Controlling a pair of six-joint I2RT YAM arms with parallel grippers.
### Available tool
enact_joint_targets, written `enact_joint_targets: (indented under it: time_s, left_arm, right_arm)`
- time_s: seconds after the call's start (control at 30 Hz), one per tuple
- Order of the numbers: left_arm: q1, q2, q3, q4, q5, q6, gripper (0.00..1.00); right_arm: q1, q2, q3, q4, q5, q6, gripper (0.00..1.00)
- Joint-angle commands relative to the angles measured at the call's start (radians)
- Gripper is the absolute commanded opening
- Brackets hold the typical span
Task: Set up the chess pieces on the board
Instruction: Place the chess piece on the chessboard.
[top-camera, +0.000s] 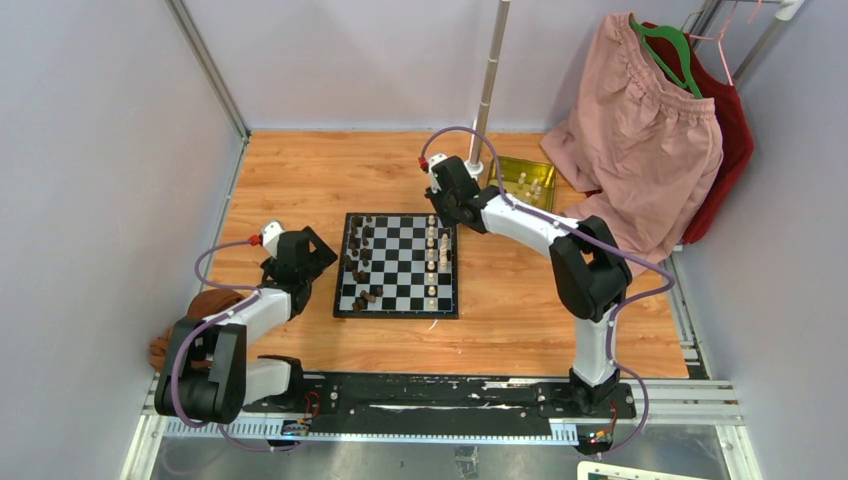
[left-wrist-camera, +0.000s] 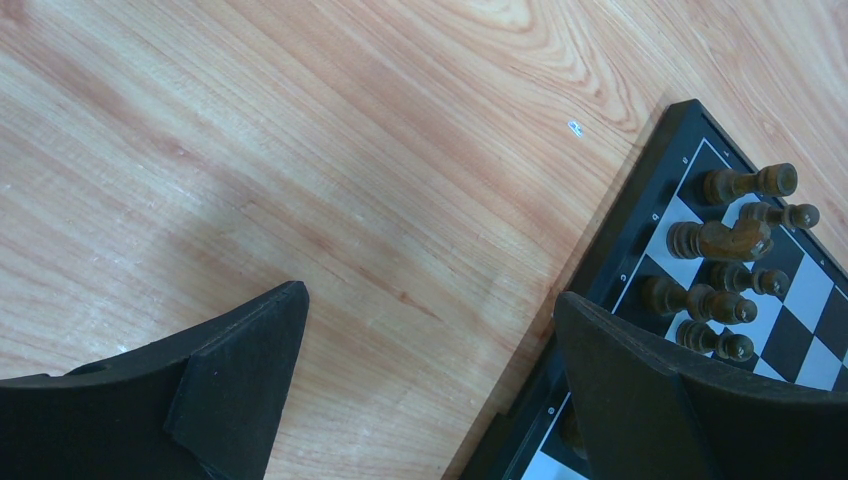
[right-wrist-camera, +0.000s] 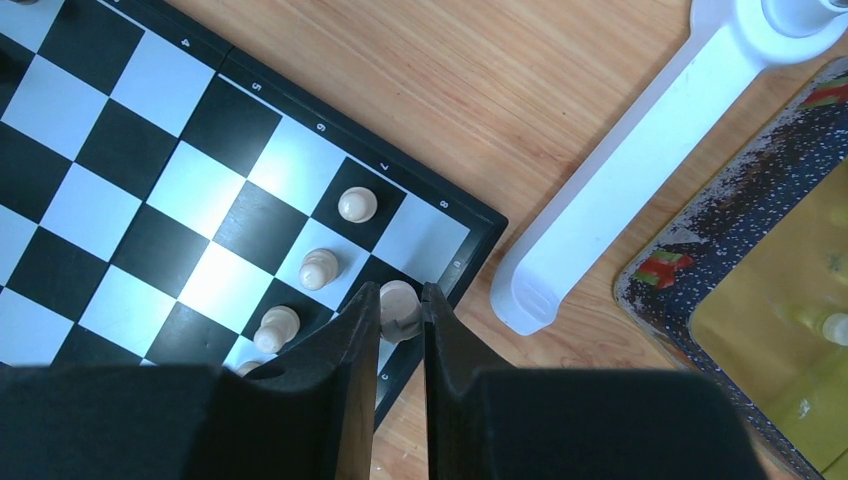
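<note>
The board (top-camera: 397, 265) lies mid-table, dark chess pieces (top-camera: 357, 250) along its left side and cream chess pieces (top-camera: 437, 255) along its right. My right gripper (right-wrist-camera: 401, 300) is shut on a cream piece (right-wrist-camera: 399, 311), held over the board's far right corner (right-wrist-camera: 470, 240). Cream pawns (right-wrist-camera: 319, 268) stand on the squares beside it. My left gripper (left-wrist-camera: 430, 345) hangs open over bare wood just left of the board's edge (left-wrist-camera: 620, 215), nothing between its fingers. Dark pieces (left-wrist-camera: 735, 240) stand along that edge.
A gold tin (top-camera: 524, 180) holding a few cream pieces sits behind the board, right of a white pole base (right-wrist-camera: 640, 150). Pink and red clothes (top-camera: 650, 130) hang at the back right. A brown object (top-camera: 205, 305) lies by the left arm.
</note>
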Motion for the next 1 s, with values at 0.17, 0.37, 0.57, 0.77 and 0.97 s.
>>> enact_joint_targets:
  time_s: [0.17,0.37,0.57,0.77,0.97]
  left_arm:
    - [-0.009,-0.015,0.0,0.027,-0.011,0.014,1.0]
    - [-0.011,-0.015,0.002,0.027,-0.013,0.016,1.0]
    - [-0.012,-0.015,0.001,0.027,-0.013,0.016,1.0]
    - [-0.012,-0.013,0.004,0.027,-0.013,0.016,1.0]
    - [-0.012,-0.011,0.004,0.028,-0.013,0.017,1.0]
  right_arm:
    - [0.023,0.033,-0.01,0.0,-0.008,0.017,0.0]
    - [0.025,0.047,-0.009,0.0,-0.01,0.018,0.0]
    - [0.026,0.058,-0.004,0.0,-0.014,0.019,0.0]
    - [0.026,0.061,-0.003,-0.001,-0.015,0.017,0.0]
    - [0.029,0.057,-0.002,-0.005,-0.015,0.016,0.04]
